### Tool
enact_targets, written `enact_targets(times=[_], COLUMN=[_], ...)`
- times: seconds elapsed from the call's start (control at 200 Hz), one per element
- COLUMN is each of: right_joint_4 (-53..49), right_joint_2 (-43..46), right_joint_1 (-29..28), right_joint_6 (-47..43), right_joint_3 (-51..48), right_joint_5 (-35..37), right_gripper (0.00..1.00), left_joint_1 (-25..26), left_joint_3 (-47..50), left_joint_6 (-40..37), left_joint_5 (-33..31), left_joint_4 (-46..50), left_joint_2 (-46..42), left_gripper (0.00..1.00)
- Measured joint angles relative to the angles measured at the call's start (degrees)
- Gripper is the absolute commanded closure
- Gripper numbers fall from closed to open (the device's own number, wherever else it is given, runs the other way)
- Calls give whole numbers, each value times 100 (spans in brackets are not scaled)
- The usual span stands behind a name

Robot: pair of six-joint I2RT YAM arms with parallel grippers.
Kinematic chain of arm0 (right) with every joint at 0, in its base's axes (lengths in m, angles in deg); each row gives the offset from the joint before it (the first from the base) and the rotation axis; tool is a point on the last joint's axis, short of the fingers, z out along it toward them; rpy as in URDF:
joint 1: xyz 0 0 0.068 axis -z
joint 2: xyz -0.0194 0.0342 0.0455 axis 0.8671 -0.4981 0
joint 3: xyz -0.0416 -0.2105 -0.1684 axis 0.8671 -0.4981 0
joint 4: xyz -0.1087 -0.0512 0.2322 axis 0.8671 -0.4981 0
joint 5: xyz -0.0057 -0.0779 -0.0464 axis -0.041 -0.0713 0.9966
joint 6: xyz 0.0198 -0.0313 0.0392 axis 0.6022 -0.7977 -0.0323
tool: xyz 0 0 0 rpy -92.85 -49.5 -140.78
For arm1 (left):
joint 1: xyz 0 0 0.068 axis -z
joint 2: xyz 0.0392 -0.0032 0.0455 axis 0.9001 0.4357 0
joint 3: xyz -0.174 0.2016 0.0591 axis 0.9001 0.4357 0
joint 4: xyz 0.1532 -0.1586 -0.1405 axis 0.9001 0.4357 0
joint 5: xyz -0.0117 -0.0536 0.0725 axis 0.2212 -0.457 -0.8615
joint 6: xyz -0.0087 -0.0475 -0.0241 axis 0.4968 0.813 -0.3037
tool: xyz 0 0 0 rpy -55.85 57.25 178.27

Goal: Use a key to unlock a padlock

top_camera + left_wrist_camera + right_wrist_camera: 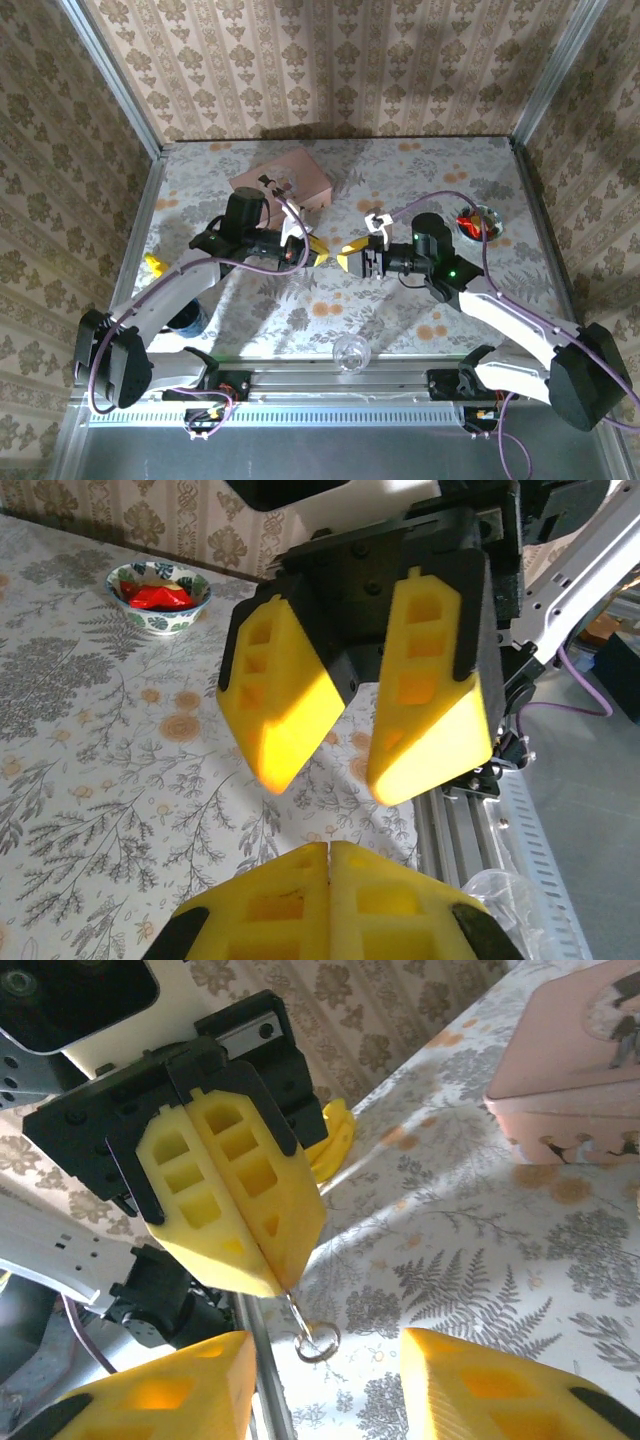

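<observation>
While left tool (268,1278) clamps key (293,1305), blade hidden, ring (318,1341) dangling, right tool (335,780) half-open, empty.

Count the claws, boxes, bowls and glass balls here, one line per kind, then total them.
claws: 2 (left claw, right claw)
box: 1
bowl: 1
glass ball: 1
total: 5
</observation>
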Motion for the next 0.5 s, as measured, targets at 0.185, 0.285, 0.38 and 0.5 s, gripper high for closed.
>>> enact_targets(times=[0.185, 0.285, 0.38, 0.5], right_joint_4=[271, 356, 424, 444], right_joint_2=[-382, -505, -579, -656], right_joint_1=[-92, -146, -186, -216], right_joint_6=[66, 83, 85, 85], right_joint_3=[175, 225, 243, 243], right_joint_5=[-337, -452, -533, -586], right_gripper=[69, 71, 71, 75], left_joint_1=[15, 33, 33, 33], left_joint_3=[7, 15, 17, 24], left_joint_6=[46, 133, 181, 223], left_joint_5=[72, 87, 85, 85], left_joint_4=[-175, -372, -483, -581], left_joint_2=[0, 0, 0, 0], left_gripper=[100, 100, 100, 100])
